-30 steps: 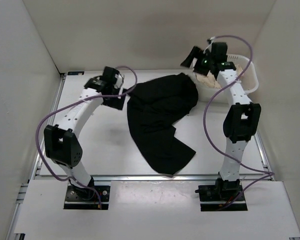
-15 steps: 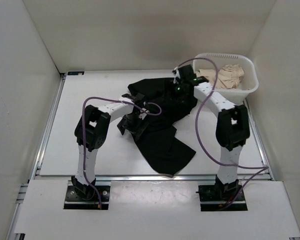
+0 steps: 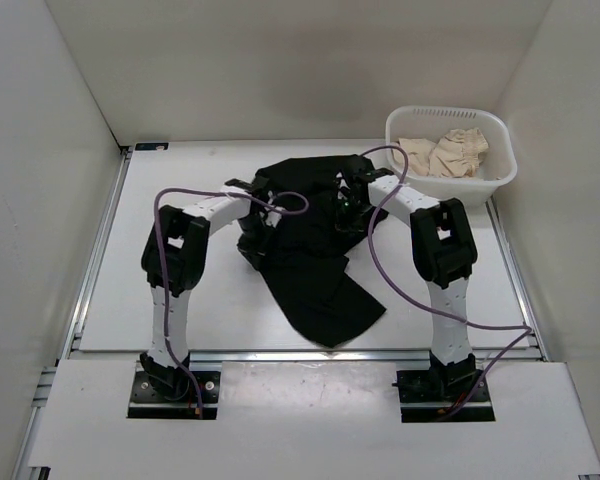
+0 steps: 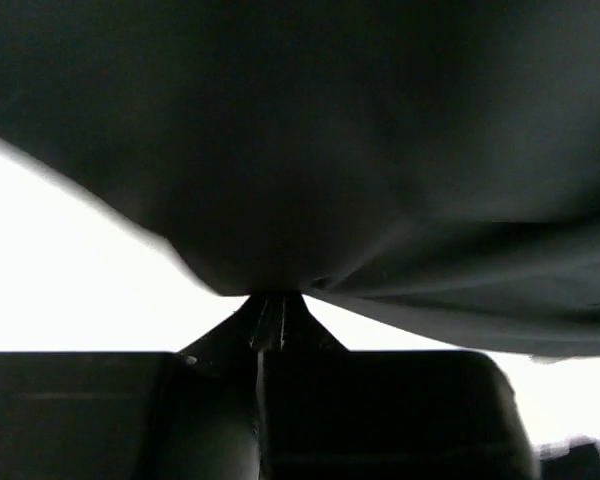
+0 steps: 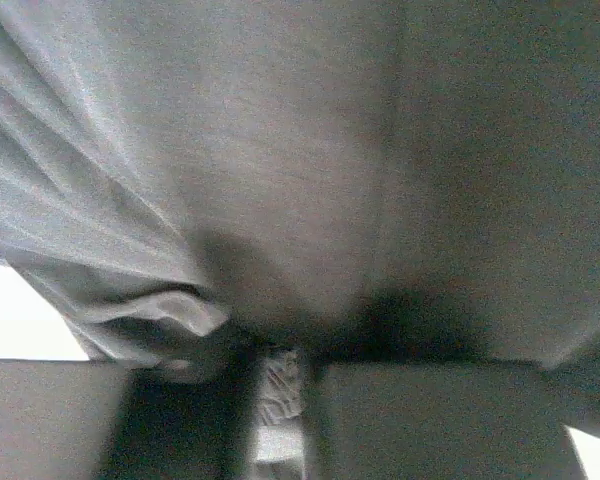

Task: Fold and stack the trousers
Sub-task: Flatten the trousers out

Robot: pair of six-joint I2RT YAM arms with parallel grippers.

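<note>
Since both arms are already on the cloth, what matters is how the trousers (image 3: 315, 275) lie from each pinch: the bulk is a crumpled black heap spanning the gap between the two grippers, and one long leg runs from that heap toward the arm bases, nearward of both sets of jaws and slightly to the right gripper's side. left gripper (image 3: 252, 238) sits at the heap's left edge; in its wrist view the jaws are together on a small fold, cloth fanning up and away from the tips. right gripper (image 3: 347, 213) sits on the heap's far-right part; its wrist view is blurred, but creases funnel down into the narrowed jaws, so it reads as clamped on a bunch of the same fabric. Both are equally close, each holding its own side. Judgement: a lift-and-spread apart would pull the long axis crosswise between the jaws, with the leg trailing on the table (image 3: 220, 300). Beyond the right jaws, well apart, stands a white basket (image 3: 501, 183) with beige cloth (image 3: 445, 155) in it. Purple cable (image 3: 280, 205) loops over the heap between the jaws and could snag
</note>
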